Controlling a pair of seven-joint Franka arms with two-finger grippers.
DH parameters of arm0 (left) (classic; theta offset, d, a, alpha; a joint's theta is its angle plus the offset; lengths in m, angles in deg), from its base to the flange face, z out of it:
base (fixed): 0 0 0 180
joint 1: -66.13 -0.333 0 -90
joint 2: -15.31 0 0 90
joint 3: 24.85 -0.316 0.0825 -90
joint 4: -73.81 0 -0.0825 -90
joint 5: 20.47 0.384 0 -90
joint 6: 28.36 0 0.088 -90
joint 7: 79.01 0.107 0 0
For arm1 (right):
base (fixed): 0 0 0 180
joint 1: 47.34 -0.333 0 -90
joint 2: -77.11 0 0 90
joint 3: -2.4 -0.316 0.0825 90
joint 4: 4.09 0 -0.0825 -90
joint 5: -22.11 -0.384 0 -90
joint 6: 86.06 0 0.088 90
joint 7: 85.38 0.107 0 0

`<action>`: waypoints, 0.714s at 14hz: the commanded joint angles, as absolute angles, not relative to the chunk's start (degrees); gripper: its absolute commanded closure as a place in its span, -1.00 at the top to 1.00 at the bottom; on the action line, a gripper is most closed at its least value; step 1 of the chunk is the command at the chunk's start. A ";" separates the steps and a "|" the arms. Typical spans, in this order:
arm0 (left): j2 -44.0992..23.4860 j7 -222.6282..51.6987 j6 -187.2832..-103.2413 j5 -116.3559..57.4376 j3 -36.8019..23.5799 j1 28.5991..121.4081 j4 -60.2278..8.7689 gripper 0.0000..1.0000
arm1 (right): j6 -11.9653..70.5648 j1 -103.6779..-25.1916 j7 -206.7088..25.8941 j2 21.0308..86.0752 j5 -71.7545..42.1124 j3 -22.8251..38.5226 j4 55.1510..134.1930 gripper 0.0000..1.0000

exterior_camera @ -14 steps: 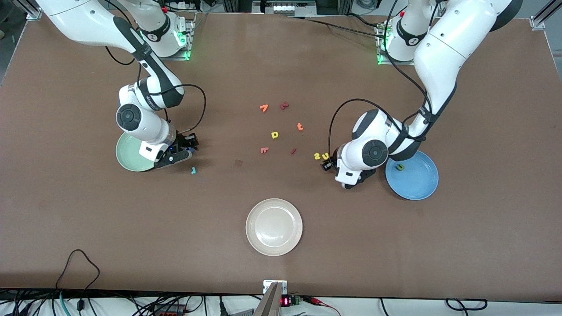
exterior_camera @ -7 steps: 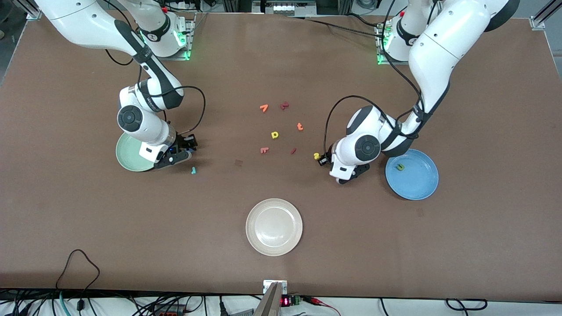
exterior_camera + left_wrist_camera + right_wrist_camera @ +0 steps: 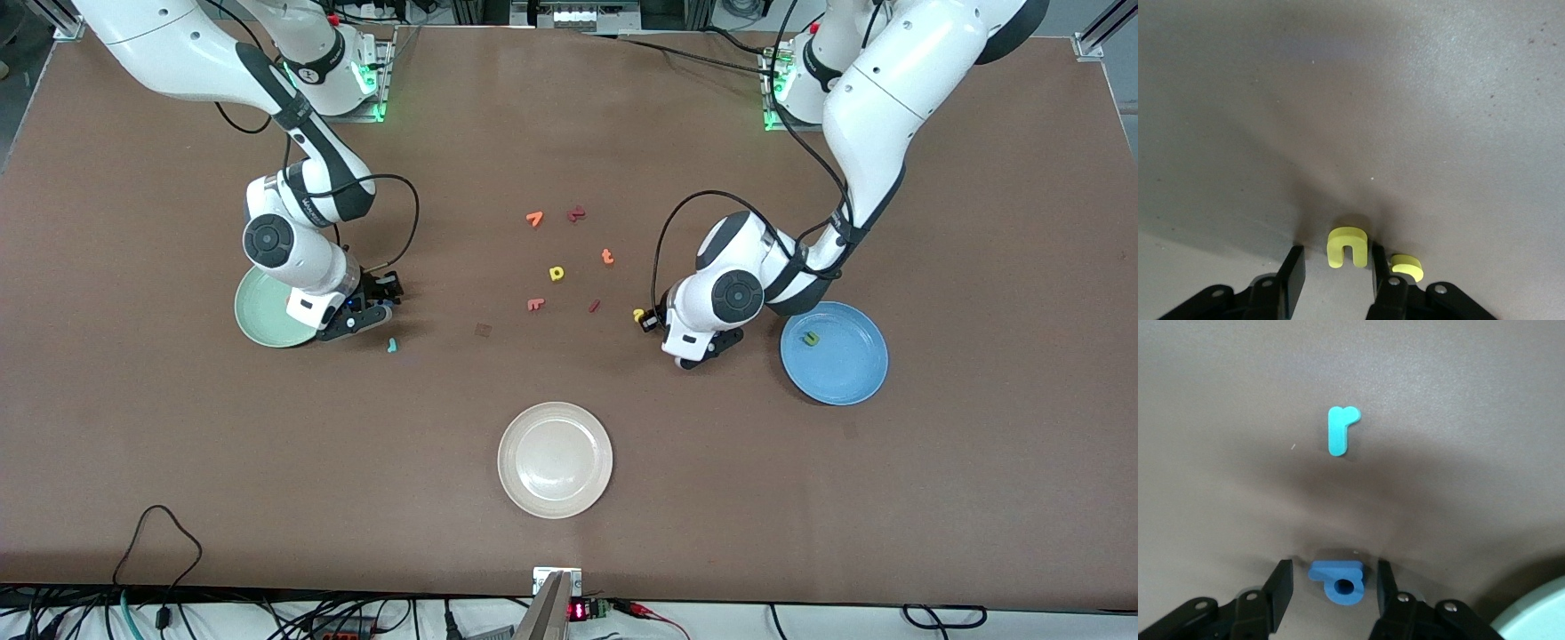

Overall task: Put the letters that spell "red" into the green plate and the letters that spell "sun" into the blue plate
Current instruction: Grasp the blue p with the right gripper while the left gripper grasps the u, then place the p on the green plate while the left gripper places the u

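My left gripper [image 3: 652, 320] is down at the table, its fingers either side of the yellow "u" [image 3: 1347, 247]. One finger touches the letter and a gap shows at the other. The yellow "s" [image 3: 1407, 267] lies just outside the jaws. The green "n" [image 3: 810, 338] rests in the blue plate [image 3: 845, 378]. My right gripper [image 3: 380, 300] stands open beside the green plate [image 3: 258, 311], with the blue "d" [image 3: 1338, 579] lying loose between its fingers. The teal "r" [image 3: 392, 345] lies on the table a little nearer the front camera.
A cream-white plate [image 3: 555, 460] sits near the table's front edge. Mid-table lie loose letters: an orange "t" [image 3: 607, 257], a yellow d/p letter [image 3: 556, 273], and several orange and dark red pieces. A small dark square [image 3: 483, 330] lies nearby.
My left arm has slid toward the right arm's end, over the yellow letters, and its jaws have narrowed around the "u". My right arm has barely shifted.
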State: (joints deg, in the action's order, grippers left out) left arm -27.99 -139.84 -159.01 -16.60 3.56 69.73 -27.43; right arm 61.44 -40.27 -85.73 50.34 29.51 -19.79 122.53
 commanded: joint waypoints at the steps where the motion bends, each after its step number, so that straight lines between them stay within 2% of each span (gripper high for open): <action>1: -27.31 -140.01 -158.97 -16.07 3.01 69.56 -27.62 -0.64 | 62.30 -41.01 -85.46 49.95 30.29 -19.22 122.74 0.18; 4: -25.83 -139.75 -156.09 -15.63 2.84 68.42 -26.83 -0.64 | 62.39 -41.01 -85.46 49.77 30.46 -19.13 122.74 0.17; 8: -25.64 -131.61 -134.68 -11.69 2.40 63.33 -14.38 -0.62 | 63.09 -41.18 -85.46 49.24 31.60 -18.52 122.74 0.11; 10: -25.56 -123.71 -131.03 -10.11 1.79 59.99 -12.51 -0.60 | 63.09 -41.36 -85.46 49.16 31.60 -18.52 122.74 0.10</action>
State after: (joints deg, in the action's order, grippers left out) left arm -25.82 -131.04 -135.49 -12.18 2.22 62.85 -14.84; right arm 61.81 -40.61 -85.74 50.10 30.55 -19.24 122.57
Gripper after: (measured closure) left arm 0.749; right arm 0.445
